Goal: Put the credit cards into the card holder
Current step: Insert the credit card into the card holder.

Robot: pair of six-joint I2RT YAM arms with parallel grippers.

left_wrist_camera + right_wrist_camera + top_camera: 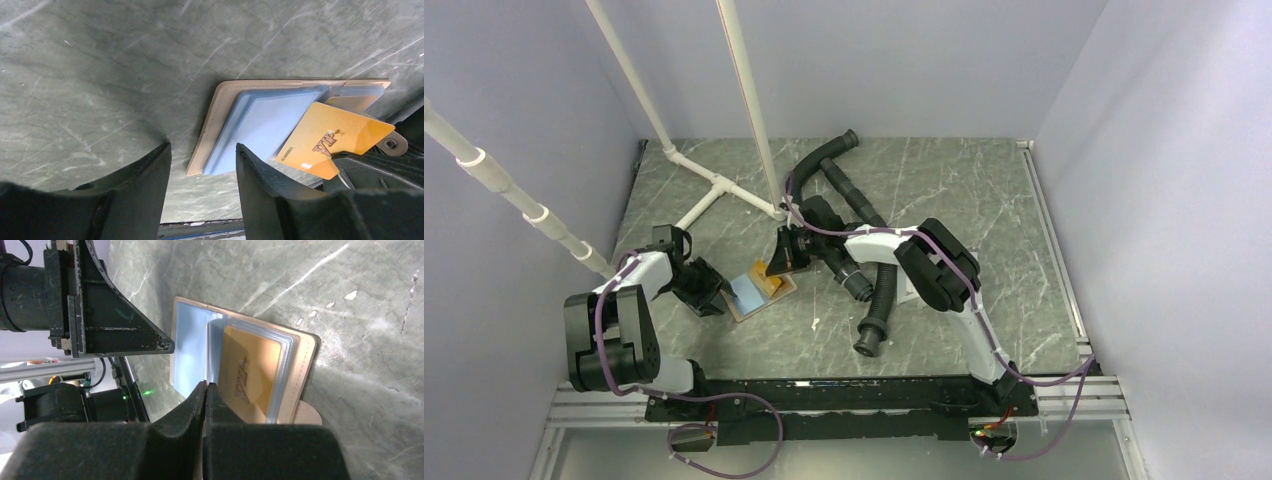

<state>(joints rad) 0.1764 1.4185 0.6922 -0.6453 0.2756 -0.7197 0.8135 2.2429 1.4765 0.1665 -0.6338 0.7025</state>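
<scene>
The card holder (746, 293) lies open on the marble tabletop, tan-edged with blue plastic sleeves (260, 120) fanned up. My right gripper (786, 262) is shut on a corner of an orange-yellow credit card (335, 136) marked VIP. The card's far corner rests over the sleeves. In the right wrist view the card (247, 372) shows edge-on as a thin line, just past the closed fingertips (206, 387). My left gripper (202, 160) is open and low over the table at the holder's left corner, with nothing between its fingers. Another orange-yellow VIP card is already in a clear sleeve of the holder.
Black corrugated hoses (879, 290) lie right of the holder and run to the back (834, 150). A white pipe frame (714, 190) stands at the back left. Enclosure walls close in both sides. A metal rail (824, 400) borders the near edge.
</scene>
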